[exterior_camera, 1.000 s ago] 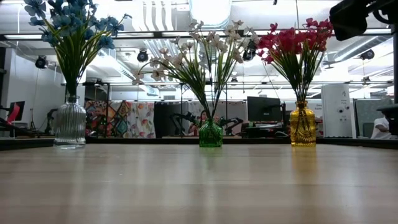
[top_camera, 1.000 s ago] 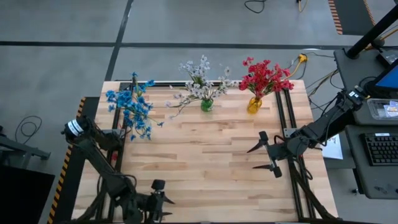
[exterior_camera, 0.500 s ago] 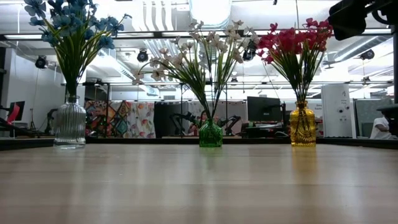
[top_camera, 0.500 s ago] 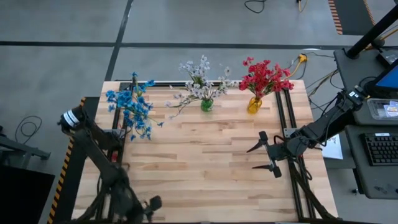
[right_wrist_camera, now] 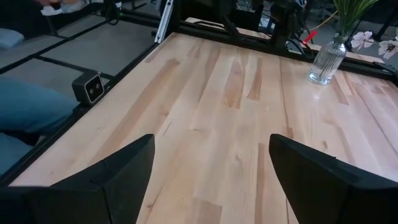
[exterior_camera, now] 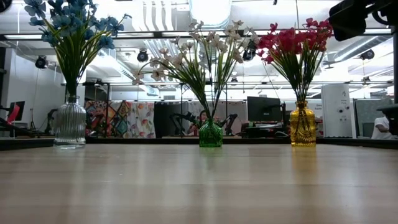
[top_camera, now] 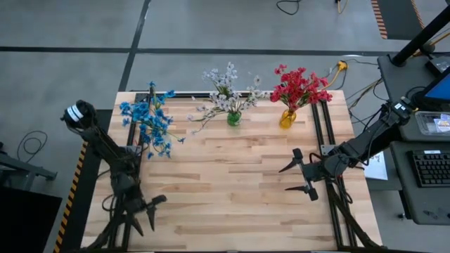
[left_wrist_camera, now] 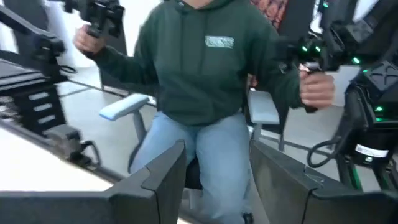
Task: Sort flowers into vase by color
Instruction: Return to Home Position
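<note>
Three bunches of flowers stand with their stems in vases along the table's far edge. The blue flowers are in a clear ribbed vase, the white flowers in a green vase, and the red flowers in a yellow vase. My left gripper is open and empty near the table's front left corner. My right gripper is open and empty above the table's right side, pointing toward the left edge.
A person in a green hoodie sits beyond the table's near edge, a control handle in each hand. Black rails run along the table's right side and far edge. The bare wooden top lies between the two grippers.
My left gripper has swung from the middle of the near edge toward the table's left edge and turned about, while the arm's elbow has gone toward the far left. My right gripper and the flowers have kept still.
</note>
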